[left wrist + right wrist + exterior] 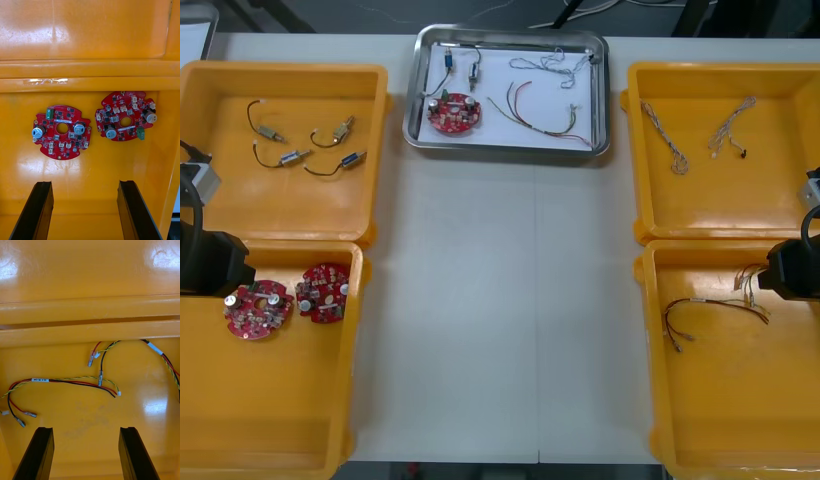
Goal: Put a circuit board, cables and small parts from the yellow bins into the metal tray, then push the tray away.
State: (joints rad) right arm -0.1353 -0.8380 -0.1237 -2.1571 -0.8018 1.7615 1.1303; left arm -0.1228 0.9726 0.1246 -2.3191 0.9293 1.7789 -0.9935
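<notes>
Left gripper [85, 183] is spread wide and empty above two red circuit boards [62, 131] in the near-left yellow bin [280, 420]. Right gripper [85, 429] is equally wide and empty over a red and yellow cable [71, 382] in the near-right bin [740, 420]. On the light table [500, 300], the metal tray [412, 100] sits at the far edge, holding another board [454, 113] and cables.

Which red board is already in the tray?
The board at the tray's left side. The other two boards lie side by side in a yellow bin, in front of the open left gripper.
</notes>
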